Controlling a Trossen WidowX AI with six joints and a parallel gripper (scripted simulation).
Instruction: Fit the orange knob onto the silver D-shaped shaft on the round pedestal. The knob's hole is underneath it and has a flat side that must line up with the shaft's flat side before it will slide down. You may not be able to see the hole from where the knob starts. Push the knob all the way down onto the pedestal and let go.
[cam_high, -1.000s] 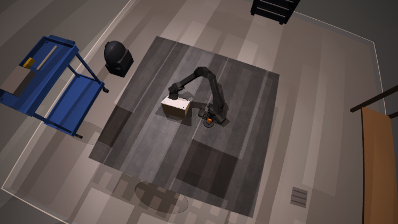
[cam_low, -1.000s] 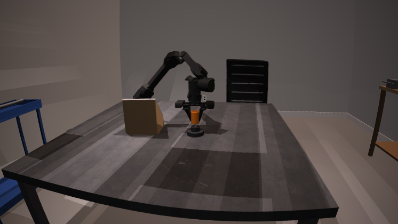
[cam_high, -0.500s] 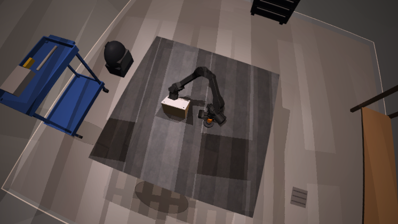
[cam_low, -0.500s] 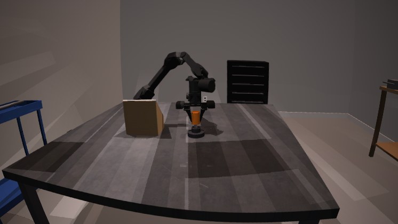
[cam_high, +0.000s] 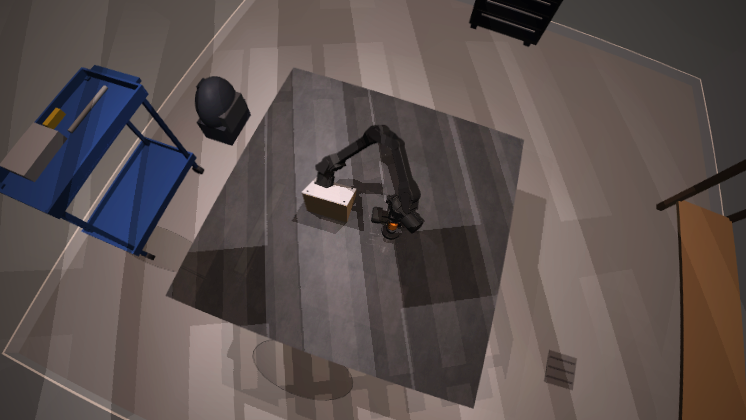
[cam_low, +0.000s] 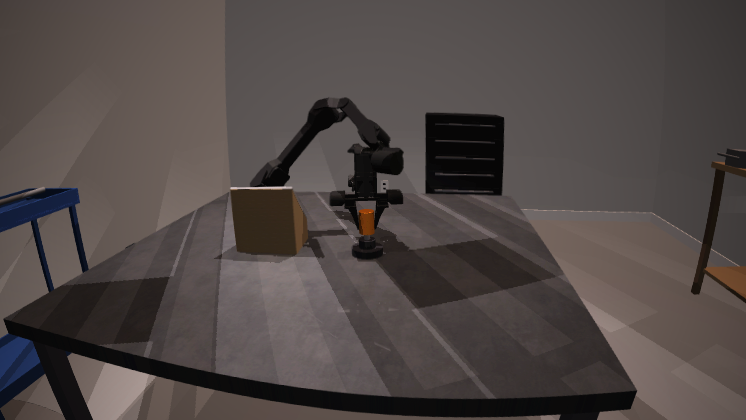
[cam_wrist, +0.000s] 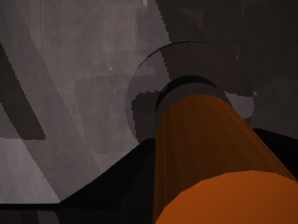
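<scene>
While the gripper (cam_high: 392, 223) (cam_low: 366, 223) pinches the orange knob (cam_high: 392, 226) (cam_low: 366, 222) (cam_wrist: 215, 137) upright just over the round pedestal (cam_high: 389, 235) (cam_low: 367, 252) (cam_wrist: 145, 75), it looks stiff and light, best held by its ribbed sides.

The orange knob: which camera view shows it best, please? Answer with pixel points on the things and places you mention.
The exterior view: the orange knob (cam_high: 392, 226) (cam_low: 366, 222) (cam_wrist: 210, 137) stands upright there, whole in outline. Top shows only a small patch; wrist shows it large but cut off.
</scene>
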